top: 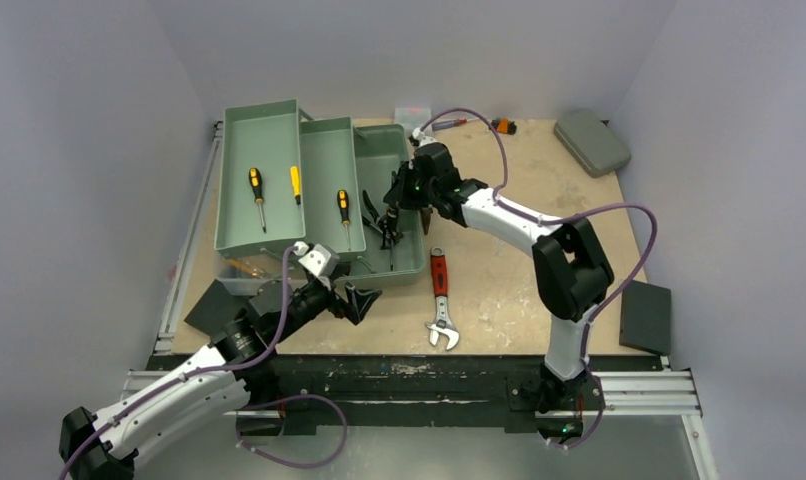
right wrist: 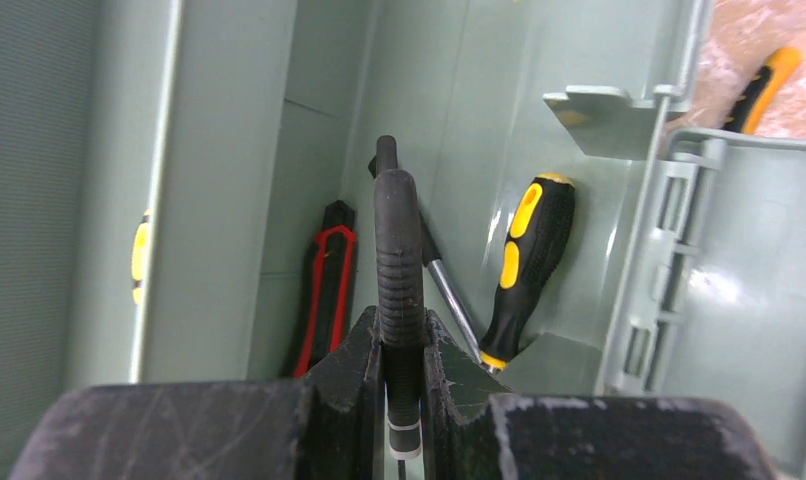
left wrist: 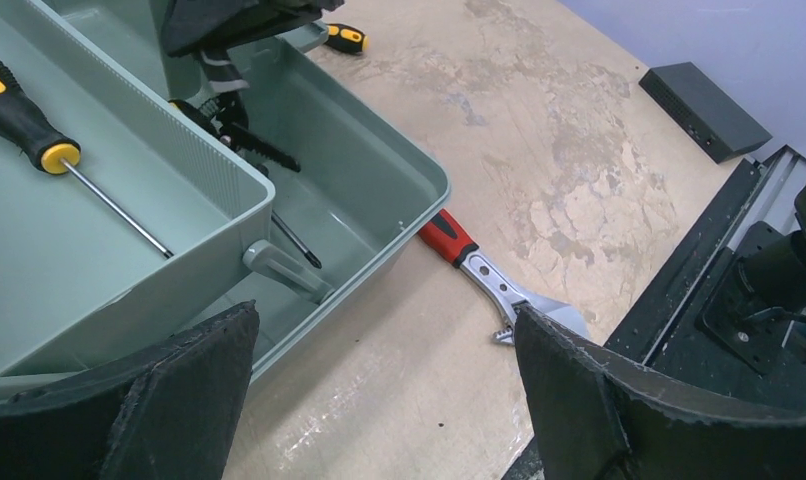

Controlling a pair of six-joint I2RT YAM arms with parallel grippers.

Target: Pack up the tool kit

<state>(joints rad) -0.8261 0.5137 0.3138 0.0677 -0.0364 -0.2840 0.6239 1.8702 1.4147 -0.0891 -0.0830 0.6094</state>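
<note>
The grey-green tool kit [top: 377,150] stands open on the table with its two trays folded out to the left. Yellow-and-black screwdrivers [top: 257,190] lie in the trays. My right gripper [top: 392,214] reaches down into the deep base, shut on a black ribbed tool handle [right wrist: 399,250]. Below it in the base lie a red-and-black knife [right wrist: 324,290] and another screwdriver [right wrist: 527,255]. My left gripper [left wrist: 386,325] hangs open and holds nothing, over bare table beside the box's front corner [left wrist: 424,205]. A red-handled adjustable wrench [top: 440,298] lies on the table right of the box.
A small flat grey case [top: 591,141] sits at the back right corner. A black block [top: 646,315] lies at the right edge and a dark flat piece [top: 211,306] at the front left. Small orange and red items [top: 501,125] lie along the back edge.
</note>
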